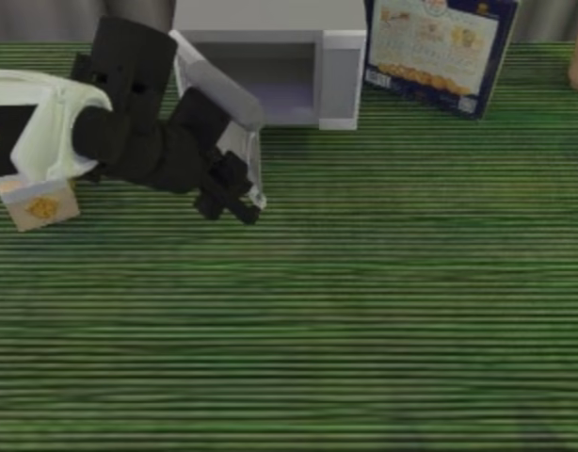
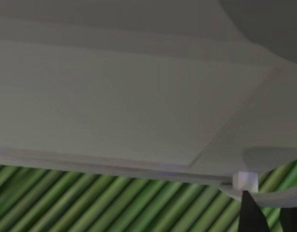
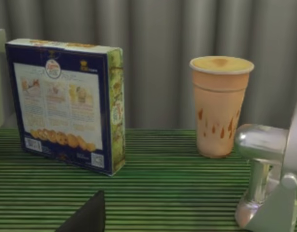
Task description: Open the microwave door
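The microwave [image 1: 341,75] stands at the back middle of the table with its cavity [image 1: 270,80] exposed. The microwave door [image 1: 218,85] is swung well out toward the front left. My left gripper [image 1: 234,200] sits at the door's free edge, shut on the pale handle [image 1: 259,193]. In the left wrist view the door panel [image 2: 114,106] fills most of the picture. There the handle [image 2: 272,197] runs between the black fingertips [image 2: 250,215] of the left gripper [image 2: 269,217]. My right arm is out of the top view.
A blue printed carton [image 1: 438,52] stands right of the microwave, with an orange cup [image 3: 220,106] farther right. A shiny metal object [image 3: 264,183] is close to the right wrist. A small tan box [image 1: 40,202] lies under my left arm. Grey curtain runs along the back.
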Tool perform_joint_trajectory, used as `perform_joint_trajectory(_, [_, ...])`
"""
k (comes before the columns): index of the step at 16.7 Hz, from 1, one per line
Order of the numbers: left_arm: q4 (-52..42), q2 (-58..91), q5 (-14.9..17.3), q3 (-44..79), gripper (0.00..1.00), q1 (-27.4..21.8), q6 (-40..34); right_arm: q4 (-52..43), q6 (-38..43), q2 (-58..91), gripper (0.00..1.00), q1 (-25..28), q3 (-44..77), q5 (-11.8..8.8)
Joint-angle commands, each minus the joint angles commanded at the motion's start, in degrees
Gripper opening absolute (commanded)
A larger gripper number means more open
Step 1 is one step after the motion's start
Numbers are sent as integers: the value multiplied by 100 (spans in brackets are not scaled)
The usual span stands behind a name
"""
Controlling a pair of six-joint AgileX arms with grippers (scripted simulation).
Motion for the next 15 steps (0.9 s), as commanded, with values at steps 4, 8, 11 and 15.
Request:
perform_joint_trajectory(4, [0,0,0,0,0,0,0,0,0,0,100,0,0,0])
perform_joint_trajectory(8, [0,0,0,0,0,0,0,0,0,0,100,0,0,0])
perform_joint_trajectory(11, [-12,1,48,-22,0,-33,-13,0,0,0,100,0,0,0])
perform_joint_trajectory(15, [-89,-25,184,-12,0,85,229,0,0,0,100,0,0,0])
